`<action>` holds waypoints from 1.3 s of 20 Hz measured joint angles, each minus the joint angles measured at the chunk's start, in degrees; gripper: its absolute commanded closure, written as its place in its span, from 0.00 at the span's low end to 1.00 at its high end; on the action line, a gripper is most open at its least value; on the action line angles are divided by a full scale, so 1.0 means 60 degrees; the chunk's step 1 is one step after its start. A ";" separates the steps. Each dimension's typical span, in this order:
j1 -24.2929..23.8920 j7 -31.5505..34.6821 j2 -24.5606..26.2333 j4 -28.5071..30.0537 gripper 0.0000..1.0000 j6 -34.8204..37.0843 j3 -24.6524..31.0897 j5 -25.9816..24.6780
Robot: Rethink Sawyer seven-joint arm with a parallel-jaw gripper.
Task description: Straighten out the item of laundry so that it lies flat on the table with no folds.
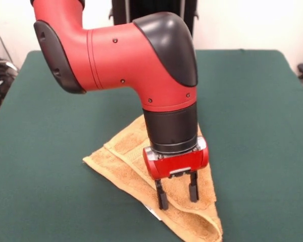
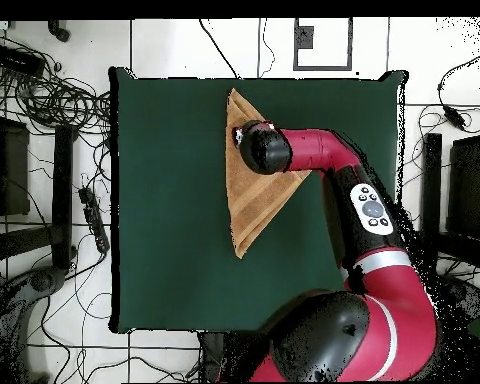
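Item: small orange-tan terry towel [image 1: 136,161], folded on the diagonal into a triangle, lying on the large counter covered in dark green cloth [image 1: 252,126]. The towel sat toward the front-view camera's side of the counter, its long point almost reaching that edge.

Gripper [image 1: 177,194] of the red and black arm: jaws spread apart, holding nothing, tips at or just above the cloth near the small white tag [image 1: 155,214]; contact could not be confirmed.

Risk: the jaws would likely pinch both layers if they closed here, so a pull might drag the whole folded towel rather than open it; a drag toward the near edge might take the point off the counter.

Views: the front view showed the spread jaws, tag and layered edges; the overhead view hid these beneath the wrist but showed the full triangular outline [image 2: 246,205] and its place on the counter.
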 measured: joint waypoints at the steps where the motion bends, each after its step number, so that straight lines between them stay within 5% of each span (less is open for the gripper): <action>1: 0.0010 0.0000 0.0000 -0.0021 0.00 0.0055 -0.0036 0.0059; 7: 0.0037 0.0000 0.0000 -0.0097 0.00 0.0207 -0.0222 0.0351; 8: 0.0037 0.0000 0.0000 -0.0107 1.00 0.0223 -0.0236 0.0362; 26: 0.0461 0.0000 -0.0079 -0.0416 1.00 0.0579 -0.0705 0.0386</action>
